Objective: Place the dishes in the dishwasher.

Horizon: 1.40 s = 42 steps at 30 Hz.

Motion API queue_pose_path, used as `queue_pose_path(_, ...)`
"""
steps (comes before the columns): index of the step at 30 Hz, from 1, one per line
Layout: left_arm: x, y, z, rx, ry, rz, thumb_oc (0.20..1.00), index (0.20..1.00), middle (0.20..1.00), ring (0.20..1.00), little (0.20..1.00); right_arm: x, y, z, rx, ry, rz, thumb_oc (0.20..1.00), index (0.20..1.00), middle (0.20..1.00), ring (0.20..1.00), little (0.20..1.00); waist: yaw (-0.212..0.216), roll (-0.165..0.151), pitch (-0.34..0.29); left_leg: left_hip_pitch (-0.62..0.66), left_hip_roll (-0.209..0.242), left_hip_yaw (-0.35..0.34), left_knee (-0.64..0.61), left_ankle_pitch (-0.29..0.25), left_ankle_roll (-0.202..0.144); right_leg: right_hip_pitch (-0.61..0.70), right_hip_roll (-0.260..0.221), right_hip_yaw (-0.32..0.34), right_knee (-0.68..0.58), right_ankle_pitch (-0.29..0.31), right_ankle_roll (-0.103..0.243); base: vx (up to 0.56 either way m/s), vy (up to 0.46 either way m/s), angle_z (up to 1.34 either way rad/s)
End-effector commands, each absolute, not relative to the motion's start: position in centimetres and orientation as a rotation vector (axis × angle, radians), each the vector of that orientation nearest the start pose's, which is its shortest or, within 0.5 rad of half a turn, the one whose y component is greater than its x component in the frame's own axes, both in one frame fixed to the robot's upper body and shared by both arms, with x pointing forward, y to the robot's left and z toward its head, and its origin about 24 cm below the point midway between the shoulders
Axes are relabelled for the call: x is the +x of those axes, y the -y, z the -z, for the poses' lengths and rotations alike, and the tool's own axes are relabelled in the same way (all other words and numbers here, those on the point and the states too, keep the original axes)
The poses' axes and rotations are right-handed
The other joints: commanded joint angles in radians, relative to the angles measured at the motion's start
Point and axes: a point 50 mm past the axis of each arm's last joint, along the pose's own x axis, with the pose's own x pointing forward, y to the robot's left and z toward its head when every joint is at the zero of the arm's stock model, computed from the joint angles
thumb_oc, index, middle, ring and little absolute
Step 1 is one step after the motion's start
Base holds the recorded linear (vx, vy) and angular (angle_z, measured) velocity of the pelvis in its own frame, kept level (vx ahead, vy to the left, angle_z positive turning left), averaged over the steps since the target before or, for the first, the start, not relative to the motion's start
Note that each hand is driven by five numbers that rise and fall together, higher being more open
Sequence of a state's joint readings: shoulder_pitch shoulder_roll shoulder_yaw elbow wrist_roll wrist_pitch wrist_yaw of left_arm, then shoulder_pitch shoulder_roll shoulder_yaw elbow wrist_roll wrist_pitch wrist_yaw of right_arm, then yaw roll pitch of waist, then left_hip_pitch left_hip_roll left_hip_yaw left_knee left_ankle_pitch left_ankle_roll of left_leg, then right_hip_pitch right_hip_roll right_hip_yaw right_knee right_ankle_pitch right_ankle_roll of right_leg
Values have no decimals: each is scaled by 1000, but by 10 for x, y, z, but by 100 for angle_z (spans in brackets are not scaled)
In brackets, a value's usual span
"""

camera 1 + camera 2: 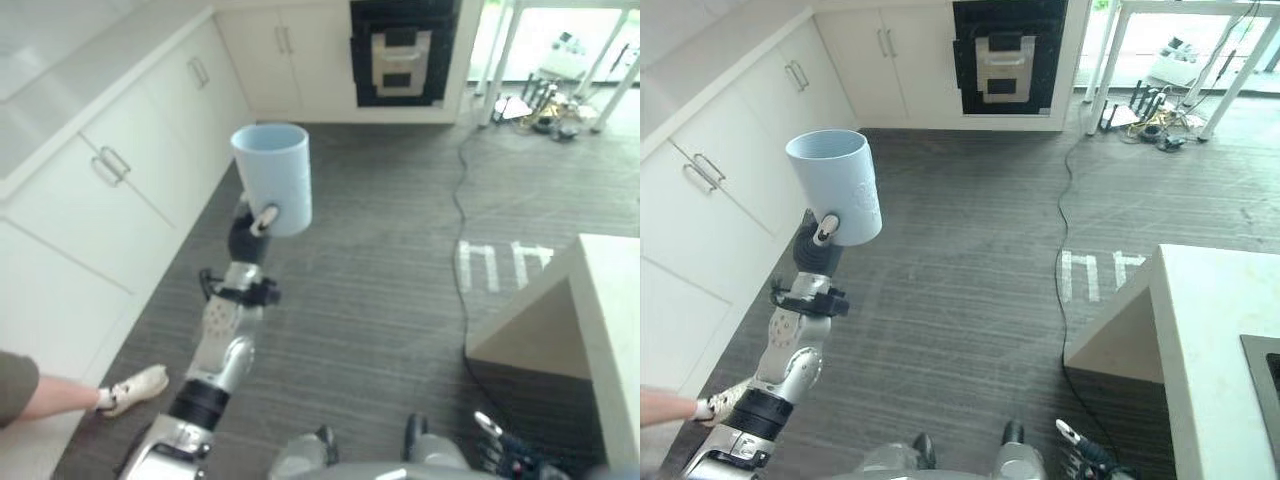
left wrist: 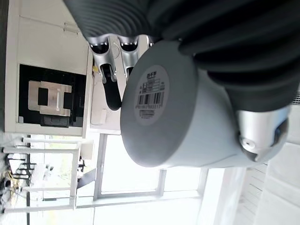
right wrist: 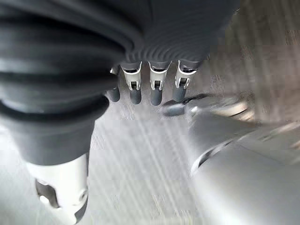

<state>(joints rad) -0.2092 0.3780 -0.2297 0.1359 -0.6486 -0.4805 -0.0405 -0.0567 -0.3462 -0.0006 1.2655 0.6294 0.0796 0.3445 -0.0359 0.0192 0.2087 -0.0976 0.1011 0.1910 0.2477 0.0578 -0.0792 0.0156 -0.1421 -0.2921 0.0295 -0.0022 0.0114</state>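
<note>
Left eye view: a pale blue cup (image 1: 272,176) is held upright above the floor (image 1: 380,260) by the left hand (image 1: 252,222), fingers (image 2: 111,89) curled round it. The right hand (image 3: 140,70) hangs low, fingers relaxed, holding nothing.

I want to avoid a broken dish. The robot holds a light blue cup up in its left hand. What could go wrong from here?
1. The left hand grips the light blue cup low on its wall, near the base, so it might tip or slip and fall to the floor.
2. A person's foot is near that arm, so a swing could hit it.
</note>
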Motion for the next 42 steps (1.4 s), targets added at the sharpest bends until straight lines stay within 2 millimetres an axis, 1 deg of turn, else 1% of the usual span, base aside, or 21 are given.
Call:
queue_pose_path(1,281,-179,-136,-266,615,219,200,200,200,200,200,102,269,145,465,-1099,246,1000,1000,1000,1000,1000,7,34,37,13,118,-4,-152,33,-43,107,66,11,62,-166,28,313,320,18)
queue_pose_path(3,280,-183,-132,-268,613,213,200,200,200,200,200,100,273,145,458,-1103,271,1000,1000,1000,1000,1000,12,41,40,10,152,-24,-179,57,-58,116,49,14,74,-179,35,319,402,3)
queue_pose_path(6,282,-186,-130,-266,598,212,200,200,200,200,200,94,277,146,445,-1112,328,1000,1000,1000,1000,1000,3,48,29,47,150,13,-204,17,-53,115,-9,-7,115,-185,65,370,549,-34)
queue_pose_path(11,285,-176,-128,-197,575,258,200,200,200,200,200,85,262,153,487,-1107,363,1000,1000,1000,1000,1000,20,45,19,85,14,-25,-217,-58,33,92,-92,7,289,-188,120,311,497,0)
queue_pose_path(13,285,-175,-130,-164,581,260,200,200,200,200,200,87,254,154,485,-1095,360,1000,1000,1000,1000,1000,25,46,24,107,-41,-23,-227,-91,85,29,-129,15,477,-118,128,274,479,10)
queue_pose_path(14,285,-174,-131,-153,584,253,200,200,200,200,200,91,249,155,470,-1089,338,1000,1000,1000,1000,1000,22,52,34,142,-69,-18,-250,-109,113,-29,-99,30,591,-102,125,297,356,-1)
queue_pose_path(16,287,-173,-134,-151,587,264,200,200,200,200,200,93,249,154,480,-1072,341,1000,1000,1000,1000,1000,0,44,42,160,-91,-27,-254,-124,128,-75,-5,40,572,-120,124,266,168,-17)
queue_pose_path(19,293,-166,-142,-143,587,275,200,200,200,200,200,103,250,151,490,-1031,337,1000,1000,1000,1000,1000,-20,24,46,182,-118,-21,-246,-158,138,-113,46,8,401,-110,105,293,-6,26)
queue_pose_path(20,295,-164,-142,-141,582,282,200,200,200,200,200,108,252,149,494,-1008,333,1000,1000,1000,1000,1000,-36,8,50,201,-135,-25,-236,-183,139,-131,51,15,270,-89,102,422,-87,28)
queue_pose_path(23,296,-161,-143,-129,570,304,200,200,200,200,200,113,253,147,530,-975,338,1000,1000,1000,1000,1000,-72,-15,52,254,-169,-50,-221,-255,154,-184,24,63,130,33,147,435,-98,12)
queue_pose_path(25,295,-163,-139,-121,553,325,200,200,200,200,200,113,248,147,724,-926,423,1000,1000,1000,1000,1000,-93,-20,42,295,-182,-70,-200,-308,159,-211,-7,97,84,104,177,558,-159,46)
queue_pose_path(29,292,-163,-131,-184,531,320,200,200,200,200,200,117,252,145,692,-918,427,1000,1000,1000,1000,1000,-102,-12,14,339,-162,-54,-131,-366,141,-198,-10,72,116,65,143,475,-199,46)
queue_pose_path(31,288,-162,-126,-218,522,293,200,200,200,200,200,117,255,144,672,-924,442,1000,1000,1000,1000,1000,-110,13,1,360,-132,-79,-43,-337,99,-187,29,89,159,8,101,537,-338,-38)
queue_pose_path(32,284,-162,-126,-217,534,294,200,200,200,200,200,120,260,141,604,-924,395,1000,1000,1000,1000,1000,-105,26,-10,307,-99,-112,154,-152,27,-151,76,90,173,-51,31,507,-391,-67)
queue_pose_path(33,283,-162,-126,-216,537,296,200,200,200,200,200,120,263,140,586,-923,389,1000,1000,1000,1000,1000,-99,26,-11,269,-95,-125,258,-88,7,-134,86,90,172,-65,9,469,-370,-80)
queue_pose_path(35,278,-165,-123,-235,535,300,200,200,200,200,200,119,272,138,560,-919,401,1000,1000,1000,1000,1000,-81,20,-10,170,-97,-150,486,-33,-9,-99,98,98,182,-106,-28,352,-234,-47)
queue_pose_path(37,277,-171,-122,-248,520,291,200,200,200,200,200,117,277,137,541,-923,408,1000,1000,1000,1000,1000,-65,-9,-1,-4,-67,-127,729,-18,6,-39,99,114,165,-130,-60,407,-260,-30)
queue_pose_path(38,278,-173,-120,-247,512,293,200,200,200,200,200,115,279,137,543,-922,411,1000,1000,1000,1000,1000,-55,-11,9,-87,-61,-105,698,-52,36,-9,110,131,153,-138,-59,564,-111,-33)
queue_pose_path(39,277,-176,-117,-239,504,295,200,200,200,200,200,115,280,137,537,-925,400,1000,1000,1000,1000,1000,-42,-9,20,-111,-60,-76,537,-108,71,24,121,158,138,-149,-48,590,52,-33)
queue_pose_path(41,276,-178,-115,-224,510,298,200,200,200,200,200,116,280,137,522,-927,394,1000,1000,1000,1000,1000,-33,5,31,-80,-46,-52,217,-99,69,57,132,180,121,-163,-25,536,207,-70)
queue_pose_path(42,273,-181,-113,-195,517,288,200,200,200,200,200,115,279,138,526,-933,397,1000,1000,1000,1000,1000,-15,17,37,-81,-75,-104,27,-72,57,78,148,218,107,-169,-9,577,233,-119)
